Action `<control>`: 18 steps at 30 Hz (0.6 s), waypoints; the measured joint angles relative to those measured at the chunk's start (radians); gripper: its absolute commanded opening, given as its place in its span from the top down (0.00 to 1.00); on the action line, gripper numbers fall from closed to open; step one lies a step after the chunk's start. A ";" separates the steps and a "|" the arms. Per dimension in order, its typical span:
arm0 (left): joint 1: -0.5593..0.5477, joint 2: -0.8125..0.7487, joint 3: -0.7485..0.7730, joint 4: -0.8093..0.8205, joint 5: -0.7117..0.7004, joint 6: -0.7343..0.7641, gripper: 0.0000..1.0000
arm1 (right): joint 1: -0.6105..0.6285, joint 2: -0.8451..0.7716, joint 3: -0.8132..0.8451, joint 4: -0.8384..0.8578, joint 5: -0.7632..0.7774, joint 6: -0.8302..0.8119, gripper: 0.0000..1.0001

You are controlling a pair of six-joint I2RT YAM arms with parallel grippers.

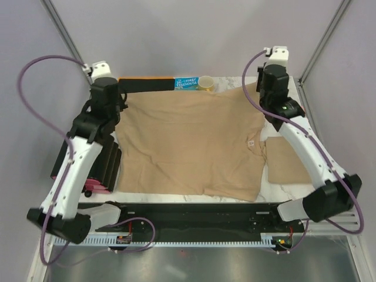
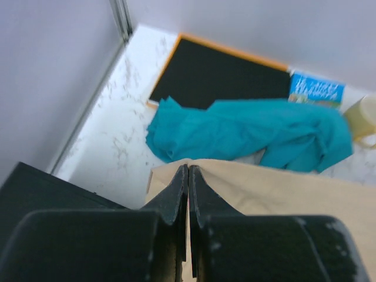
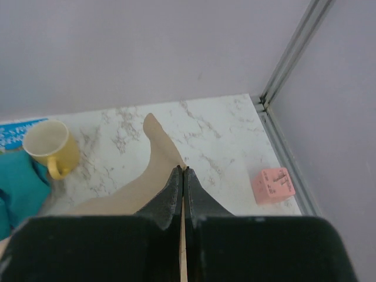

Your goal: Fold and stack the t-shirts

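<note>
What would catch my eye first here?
A big tan shirt is held up, stretched out, in the middle. The left hand and right hand each pinch a far corner of it. Behind it, a crumpled teal cloth sits beside a yellow mug.

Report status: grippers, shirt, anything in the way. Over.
Left gripper and right gripper both shut on tan t-shirt, far corners. Shirt spread out, unfolded. Teal garment and yellow mug lie at its far edge.
</note>
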 measured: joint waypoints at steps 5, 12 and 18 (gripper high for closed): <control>0.000 -0.227 0.007 -0.004 -0.030 0.017 0.98 | 0.020 -0.216 0.000 -0.017 -0.026 0.009 1.00; -0.001 -0.388 0.081 -0.047 -0.036 0.042 0.98 | 0.035 -0.450 0.000 -0.094 -0.107 0.029 1.00; -0.003 -0.464 0.132 -0.114 -0.032 0.050 0.98 | 0.040 -0.563 0.057 -0.185 -0.192 0.053 1.00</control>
